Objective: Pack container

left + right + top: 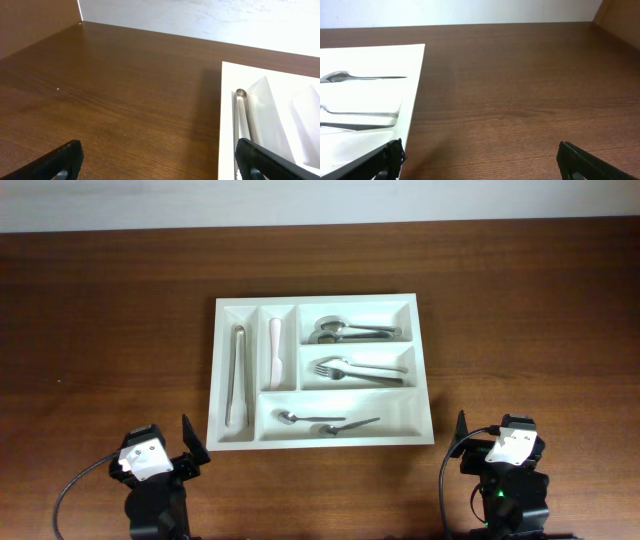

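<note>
At the centre of the table (100, 330), a white cutlery tray (422, 370) is seen, and every piece in view is lodged inside it. Tongs (239, 375) are laid along the compartment at its 9 o'clock side. A pale knife-like utensil (275, 340) is set just beside them toward 11 o'clock. Spoons (345, 330) are held in the 1 o'clock compartment, forks (350, 368) in the one at 3 o'clock, and two small spoons (325, 421) are spread along the 6 o'clock trough. No loose cutlery is seen on the wood in any view.

The left gripper (160, 162) is parked off the tray's 7 o'clock corner and the right gripper (480, 160) off its 5 o'clock corner. The fingers of both are spread wide and nothing is held between them.

The packing is judged to be at or near its end, with both arms at a rest pose. If another piece is to be packed, it would first have to be located outside these views, and a matching compartment chosen before any reach is made.
</note>
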{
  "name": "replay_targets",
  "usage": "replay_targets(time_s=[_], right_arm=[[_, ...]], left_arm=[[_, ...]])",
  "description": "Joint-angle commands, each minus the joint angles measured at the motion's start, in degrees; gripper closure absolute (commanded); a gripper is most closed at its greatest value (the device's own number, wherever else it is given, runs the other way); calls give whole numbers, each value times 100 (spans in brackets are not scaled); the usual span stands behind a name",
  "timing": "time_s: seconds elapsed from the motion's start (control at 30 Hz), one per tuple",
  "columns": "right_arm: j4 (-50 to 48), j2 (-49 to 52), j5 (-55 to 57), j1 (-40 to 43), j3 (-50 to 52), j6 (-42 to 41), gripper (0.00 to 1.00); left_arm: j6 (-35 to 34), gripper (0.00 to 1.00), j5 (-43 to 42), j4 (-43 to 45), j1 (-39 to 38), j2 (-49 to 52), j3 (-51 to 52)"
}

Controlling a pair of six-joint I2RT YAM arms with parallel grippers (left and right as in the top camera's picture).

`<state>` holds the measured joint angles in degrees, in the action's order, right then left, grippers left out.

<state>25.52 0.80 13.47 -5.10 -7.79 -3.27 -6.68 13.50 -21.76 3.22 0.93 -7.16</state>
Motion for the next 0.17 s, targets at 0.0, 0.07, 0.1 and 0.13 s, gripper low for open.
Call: replay_targets(time_s=[0.0,0.07,0.1,0.13], right_arm=[[2,-59,28,31,42,-63,1],[2,-59,28,31,42,-63,1],[0,-59,28,31,42,-66,1],[2,-59,28,31,42,-63,1]], left_arm=[[-7,1,-63,15,-24,-63,59],[-7,1,-63,15,-24,-63,59],[-7,1,-63,13,-24,-63,59],[-7,1,-63,15,-24,-63,59]])
